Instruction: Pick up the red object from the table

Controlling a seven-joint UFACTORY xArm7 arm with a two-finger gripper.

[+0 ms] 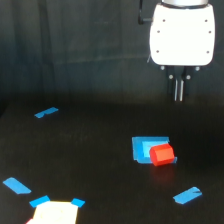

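The red object is a small bright red-orange block lying on the black table, right of centre in the exterior view. It touches the right side of a light-blue square piece. My gripper hangs from a white housing at the top right, well above the red object and slightly to its right. Its two thin fingers stand close together with almost no gap, and nothing is between them.
Blue tape strips lie on the table at the far left, lower left and lower right. A pale patch edged in blue tape sits at the bottom left. A dark backdrop stands behind the table.
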